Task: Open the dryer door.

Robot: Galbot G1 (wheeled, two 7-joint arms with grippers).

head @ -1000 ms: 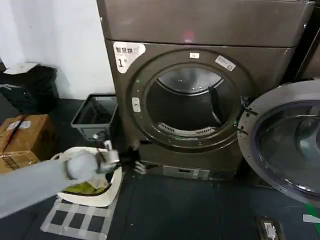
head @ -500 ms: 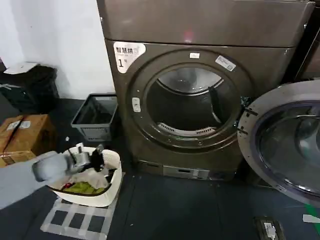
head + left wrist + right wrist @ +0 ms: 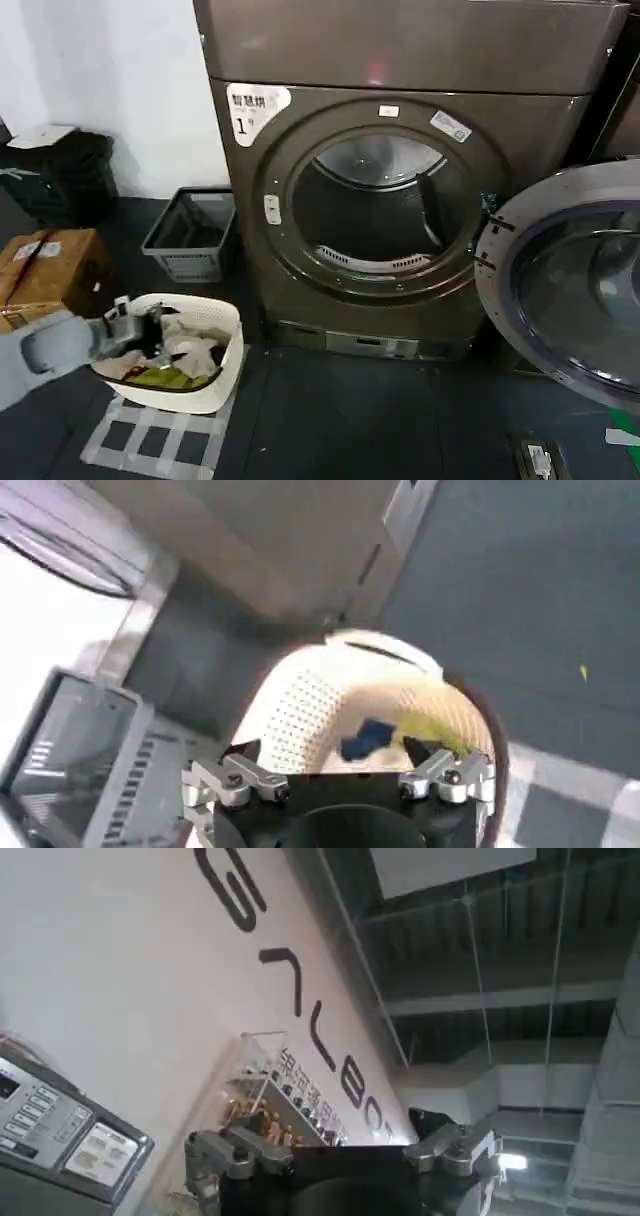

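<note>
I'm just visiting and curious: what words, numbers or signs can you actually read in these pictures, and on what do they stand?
"1": on the white sticker at the upper left front of the big bronze-grey metal dryer; the characters above it are too small to read.
"GALBOT": large dark letters on the white wall.
Small white labels above the drum opening, and the grey control panel: too blurred to read.

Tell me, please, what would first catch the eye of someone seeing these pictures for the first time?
The big bronze-grey dryer fills the middle of the head view, its dark drum opening bare. The dryer door, chrome-rimmed with dark glass, stands swung wide open at the right. On the floor at lower left sits a white laundry basket of clothes, with the left gripper open over them.
</note>
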